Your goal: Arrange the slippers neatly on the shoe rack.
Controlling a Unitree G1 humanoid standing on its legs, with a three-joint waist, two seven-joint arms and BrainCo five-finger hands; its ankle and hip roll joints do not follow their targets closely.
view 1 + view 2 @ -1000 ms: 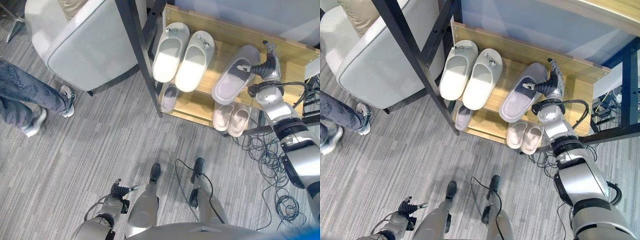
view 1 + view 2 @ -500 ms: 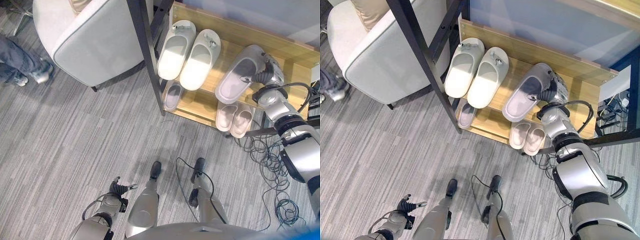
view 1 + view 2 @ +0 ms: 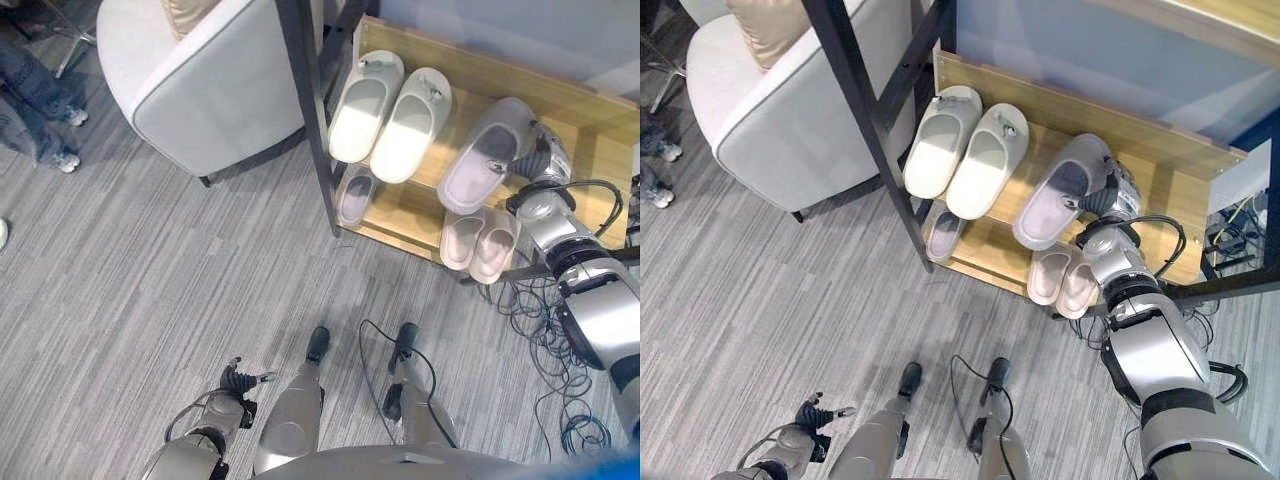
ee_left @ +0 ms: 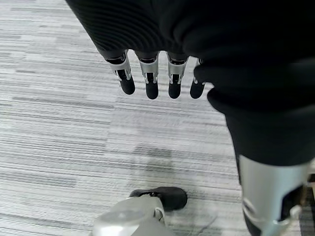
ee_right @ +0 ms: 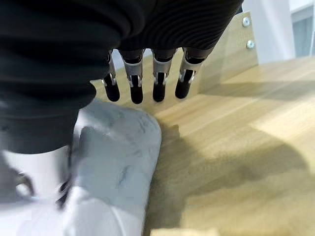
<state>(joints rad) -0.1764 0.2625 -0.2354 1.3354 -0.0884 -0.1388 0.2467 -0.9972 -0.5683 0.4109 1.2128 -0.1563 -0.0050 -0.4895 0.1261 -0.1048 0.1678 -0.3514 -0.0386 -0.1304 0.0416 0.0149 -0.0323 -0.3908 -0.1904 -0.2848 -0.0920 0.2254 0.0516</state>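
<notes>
Currently the placement step is in hand: the right hand [image 3: 1108, 192] sits at the toe of the grey slipper [image 3: 1060, 192] on the upper shelf [image 3: 1165, 215], fingers [image 5: 134, 82] alongside it, thumb over its opening. The cream pair [image 3: 965, 155] lies at 9 o'clock. Next, nudge the slipper parallel. The left hand [image 4: 157, 81] hangs relaxed.

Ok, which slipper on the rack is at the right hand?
The grey slipper on the top shelf, alone beside the right hand; the cream pair sits further left.
</notes>
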